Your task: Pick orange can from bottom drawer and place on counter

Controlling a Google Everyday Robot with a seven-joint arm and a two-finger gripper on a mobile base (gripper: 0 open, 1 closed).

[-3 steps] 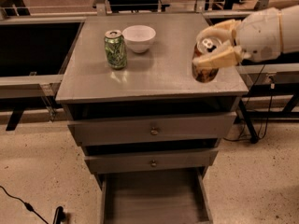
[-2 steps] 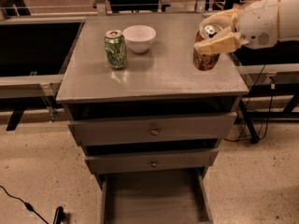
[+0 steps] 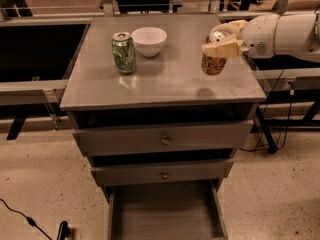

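The orange can is upright in my gripper, which is shut on its upper part. The can hangs a little above the right side of the counter, with its shadow on the metal below. My white arm reaches in from the right. The bottom drawer is pulled open at the bottom of the cabinet, and the part of it in view shows nothing inside.
A green patterned can and a white bowl stand on the counter's back left. Two upper drawers with brass knobs are slightly open. A black cable lies on the floor at the left.
My gripper has carried the orange can toward the back over the counter's right side, then a little left, and now holds it more upright.
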